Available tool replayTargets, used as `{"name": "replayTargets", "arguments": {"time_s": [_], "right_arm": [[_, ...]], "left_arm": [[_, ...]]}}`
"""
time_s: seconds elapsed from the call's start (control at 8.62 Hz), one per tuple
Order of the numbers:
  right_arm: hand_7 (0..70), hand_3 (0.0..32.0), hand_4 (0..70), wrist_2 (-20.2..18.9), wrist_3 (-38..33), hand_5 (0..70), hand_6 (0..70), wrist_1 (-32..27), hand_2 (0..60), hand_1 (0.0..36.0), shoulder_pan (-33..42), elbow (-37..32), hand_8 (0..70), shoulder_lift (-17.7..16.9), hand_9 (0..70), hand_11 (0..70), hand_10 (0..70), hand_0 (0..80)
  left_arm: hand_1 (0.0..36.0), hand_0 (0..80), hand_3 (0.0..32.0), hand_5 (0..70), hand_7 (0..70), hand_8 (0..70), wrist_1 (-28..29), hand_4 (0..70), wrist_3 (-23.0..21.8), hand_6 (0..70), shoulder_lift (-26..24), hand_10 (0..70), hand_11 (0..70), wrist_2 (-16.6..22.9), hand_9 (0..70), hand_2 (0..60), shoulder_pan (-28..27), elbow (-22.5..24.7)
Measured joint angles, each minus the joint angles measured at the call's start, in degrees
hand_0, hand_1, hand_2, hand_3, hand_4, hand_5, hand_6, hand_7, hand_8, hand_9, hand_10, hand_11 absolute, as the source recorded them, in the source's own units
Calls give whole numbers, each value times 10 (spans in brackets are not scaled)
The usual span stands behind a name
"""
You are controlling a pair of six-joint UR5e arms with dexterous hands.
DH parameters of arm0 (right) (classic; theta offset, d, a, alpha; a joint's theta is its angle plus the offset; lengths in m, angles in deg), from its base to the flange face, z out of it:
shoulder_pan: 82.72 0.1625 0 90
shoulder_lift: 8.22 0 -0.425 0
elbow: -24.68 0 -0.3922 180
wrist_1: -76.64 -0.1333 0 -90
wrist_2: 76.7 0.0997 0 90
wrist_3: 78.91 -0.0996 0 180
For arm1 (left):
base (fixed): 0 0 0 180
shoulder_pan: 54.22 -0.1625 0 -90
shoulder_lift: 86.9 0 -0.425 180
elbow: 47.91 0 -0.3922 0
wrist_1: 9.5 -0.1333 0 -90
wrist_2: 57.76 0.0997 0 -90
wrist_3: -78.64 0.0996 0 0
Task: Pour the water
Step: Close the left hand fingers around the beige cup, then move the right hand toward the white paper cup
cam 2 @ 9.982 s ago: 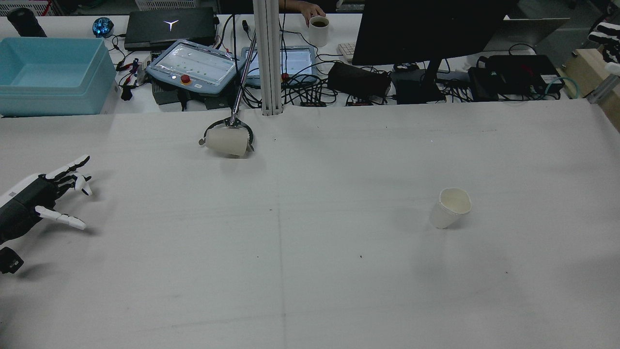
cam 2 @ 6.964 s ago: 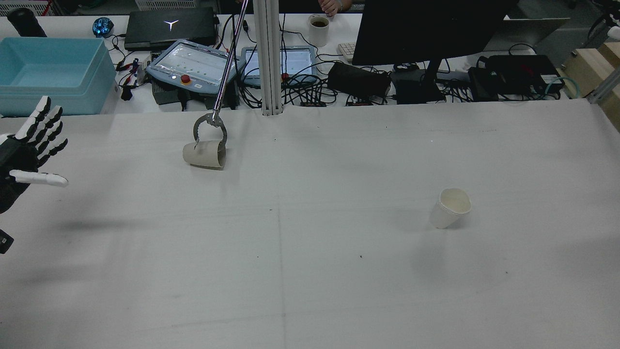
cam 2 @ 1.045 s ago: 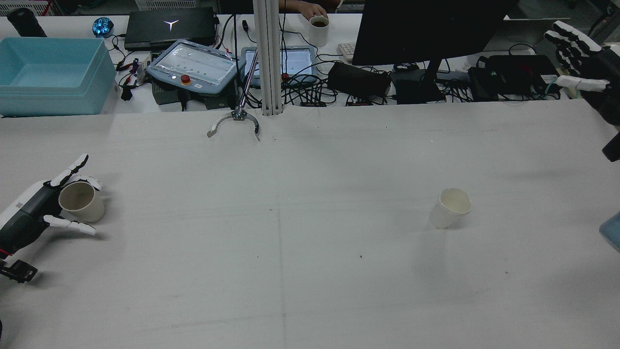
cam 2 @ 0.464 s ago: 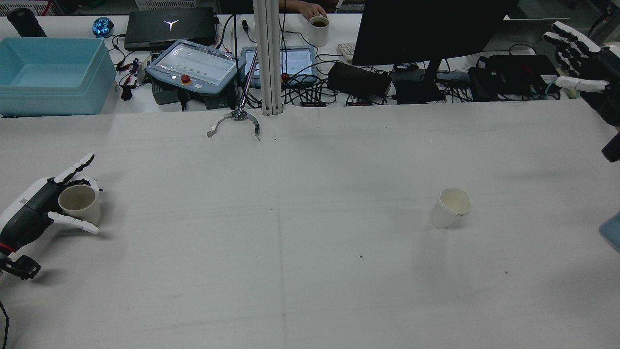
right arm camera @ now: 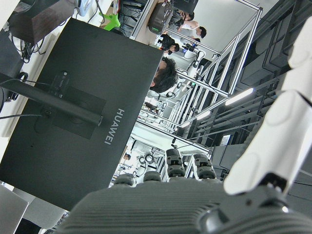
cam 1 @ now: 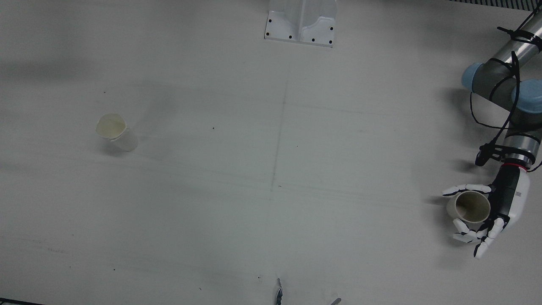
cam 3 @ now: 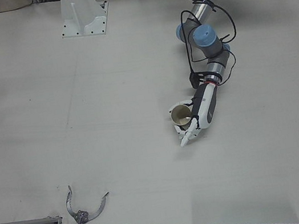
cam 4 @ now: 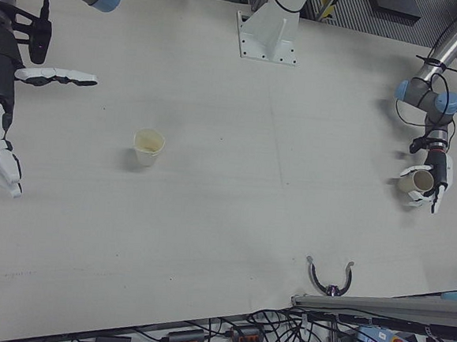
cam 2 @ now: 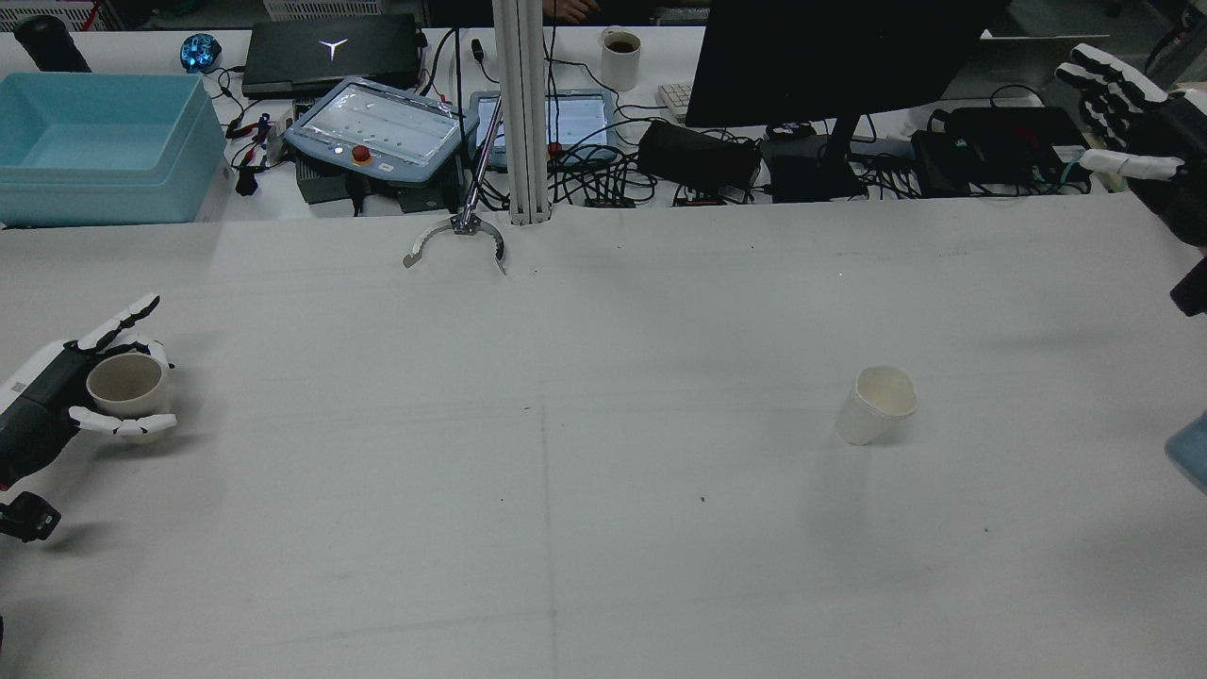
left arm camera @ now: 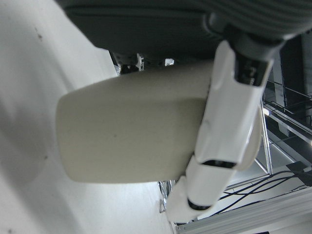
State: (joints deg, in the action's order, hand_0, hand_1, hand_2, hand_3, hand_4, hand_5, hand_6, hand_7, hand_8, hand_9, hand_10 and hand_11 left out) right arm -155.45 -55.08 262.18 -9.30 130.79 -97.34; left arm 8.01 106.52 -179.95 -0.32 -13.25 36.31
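A tan paper cup (cam 2: pixel 127 385) (cam 1: pixel 468 207) stands upright near the table's left edge in the rear view, with my left hand (cam 2: pixel 47 401) (cam 1: pixel 506 203) shut around it. One finger (left arm camera: pixel 229 131) lies flat against the cup's wall (left arm camera: pixel 131 131); the cup (cam 3: pixel 182 115) (cam 4: pixel 416 179) shows mouth up in the side views too. A white paper cup (cam 2: pixel 877 405) (cam 1: pixel 116 132) (cam 4: pixel 149 147) stands alone on the right half, standing upright. My right hand (cam 2: pixel 1132 104) (cam 4: pixel 4 106) hangs high off the table's right side, open and holding nothing.
A reacher tool's open claw (cam 2: pixel 454 240) (cam 3: pixel 85 207) rests at the table's far edge by the metal post (cam 2: pixel 523 113). Beyond that edge are a blue bin (cam 2: pixel 99 146), a teach pendant (cam 2: pixel 377 123), a monitor (cam 2: pixel 830 57), cables and a mug (cam 2: pixel 620 57).
Earlier the reacher tool set the tan cup down and drew back. In the last second my left hand carried the cup leftward. A person's hand left the mug.
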Motion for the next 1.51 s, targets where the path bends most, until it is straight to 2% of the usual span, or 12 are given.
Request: {"name": "replayTargets", "arguments": {"time_s": [0.12, 0.35, 0.46, 0.7, 0.81, 0.93, 1.04, 1.16, 1.28, 1.39, 1.51], "right_arm": [[161, 32, 0, 0, 0, 124, 47, 0, 102, 102, -1, 0, 0, 0, 18, 0, 0, 436], [169, 8, 0, 0, 0, 137, 52, 0, 106, 103, -1, 0, 0, 0, 19, 4, 0, 438], [153, 12, 0, 0, -1, 101, 49, 0, 116, 110, -1, 0, 0, 0, 16, 10, 0, 441], [110, 0, 0, 5, -2, 58, 46, -1, 143, 127, -1, 0, 0, 1, 8, 23, 5, 456], [53, 0, 0, 22, -10, 7, 26, -3, 142, 141, -6, 0, 0, 1, 0, 29, 9, 463], [14, 0, 0, 46, -20, 0, 9, -4, 137, 173, -22, 0, 0, 2, 0, 31, 7, 486], [4, 0, 0, 70, -26, 0, 4, -8, 132, 188, -45, 1, 0, 2, 0, 30, 5, 498], [0, 6, 0, 98, -28, 0, 0, -25, 96, 191, -75, 1, 0, 0, 0, 25, 1, 508], [0, 40, 0, 129, -26, 0, 0, -42, 65, 188, -109, -1, 0, -3, 0, 15, 0, 508], [0, 46, 0, 152, -13, 0, 0, -52, 71, 201, -146, -2, 0, -5, 0, 10, 0, 518], [0, 48, 0, 165, 12, 0, 0, -66, 70, 196, -185, -2, 0, -5, 0, 10, 0, 511]], "left_arm": [[360, 800, 0, 39, 700, 485, -2, 142, -14, 415, 8, 173, 294, -15, 611, 600, 0, -2], [360, 800, 0, 40, 700, 472, -3, 140, -44, 418, 27, 178, 303, -33, 619, 600, 1, 0], [360, 800, 0, 41, 700, 468, -3, 152, -61, 424, 34, 173, 297, -37, 620, 600, 1, 0], [360, 800, 0, 41, 700, 457, -3, 153, -105, 423, 45, 158, 277, -56, 612, 600, 3, 10], [360, 800, 0, 41, 700, 452, -3, 159, -118, 421, 55, 153, 271, -63, 604, 600, 4, 26], [360, 800, 0, 41, 700, 455, -4, 162, -125, 424, 71, 153, 270, -69, 606, 600, 5, 50], [360, 800, 0, 41, 700, 455, -4, 165, -128, 424, 84, 154, 272, -73, 611, 600, 6, 70], [360, 800, 0, 41, 700, 453, -3, 168, -130, 427, 100, 152, 269, -75, 611, 600, 8, 87], [360, 800, 0, 42, 700, 453, -2, 170, -131, 434, 115, 151, 268, -75, 612, 600, 11, 101], [360, 800, 0, 44, 700, 460, -1, 170, -131, 445, 125, 152, 269, -75, 621, 600, 16, 111], [360, 800, 0, 45, 700, 464, 0, 171, -133, 454, 136, 153, 270, -74, 626, 600, 23, 120]]}}
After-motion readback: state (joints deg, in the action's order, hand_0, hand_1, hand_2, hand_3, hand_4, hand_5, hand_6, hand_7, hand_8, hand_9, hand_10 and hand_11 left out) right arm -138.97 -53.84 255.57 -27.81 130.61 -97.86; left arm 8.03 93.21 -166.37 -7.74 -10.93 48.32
